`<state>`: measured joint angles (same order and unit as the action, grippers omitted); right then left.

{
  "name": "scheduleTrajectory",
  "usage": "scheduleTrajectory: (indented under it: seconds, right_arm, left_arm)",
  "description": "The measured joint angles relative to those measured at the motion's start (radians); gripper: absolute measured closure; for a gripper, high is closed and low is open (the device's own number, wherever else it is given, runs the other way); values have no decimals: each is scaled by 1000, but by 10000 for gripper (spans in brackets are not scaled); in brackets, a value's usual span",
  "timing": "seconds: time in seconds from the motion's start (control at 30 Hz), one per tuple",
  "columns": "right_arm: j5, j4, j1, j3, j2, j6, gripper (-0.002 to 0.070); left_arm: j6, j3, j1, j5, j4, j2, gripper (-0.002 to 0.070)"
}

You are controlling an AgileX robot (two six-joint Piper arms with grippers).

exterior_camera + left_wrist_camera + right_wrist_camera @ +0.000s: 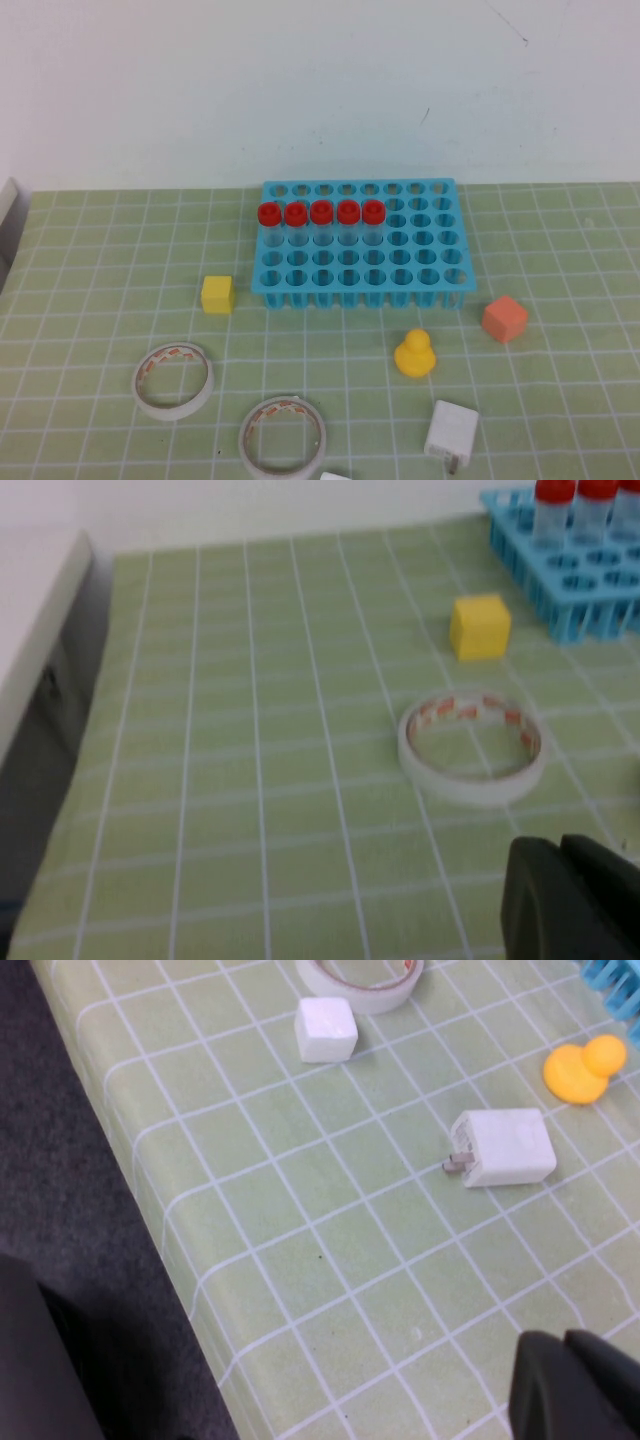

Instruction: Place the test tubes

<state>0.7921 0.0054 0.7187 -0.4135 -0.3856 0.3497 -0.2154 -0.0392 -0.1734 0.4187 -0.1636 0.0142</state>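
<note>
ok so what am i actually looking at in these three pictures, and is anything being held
It is a two-armed robot at a table. One picture looks down from a raised camera; the other two come from a camera on each wrist. The dark shape in each wrist picture is that arm's claw. The left gripper is near a tape roll and the right gripper is near the charger. Both are shut and hold nothing. On the green mat are a blue rack with five red-capped tubes in one row, a yellow cube, an orange cube, a duck, two tape rolls, a charger and a white cube.
</note>
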Motion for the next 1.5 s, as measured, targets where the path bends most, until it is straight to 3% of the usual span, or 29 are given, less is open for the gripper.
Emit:
scheduleTrajectory:
  seconds: [0.3,0.87,1.07,1.27,1.5]
  right_arm:
    - [0,2,0,0,0,0,678]
    - [0,2,0,0,0,0,678]
    - [0,2,0,0,0,0,678]
    - [0,2,0,0,0,-2,678]
    - [0,2,0,0,0,-2,678]
  left_arm:
    - [0,50,13,-88,19,0,675]
    - [-2,51,21,-88,89,0,675]
    - [98,51,89,-88,90,0,675]
    - [162,51,92,-88,92,0,675]
    - [99,51,92,-88,98,0,675]
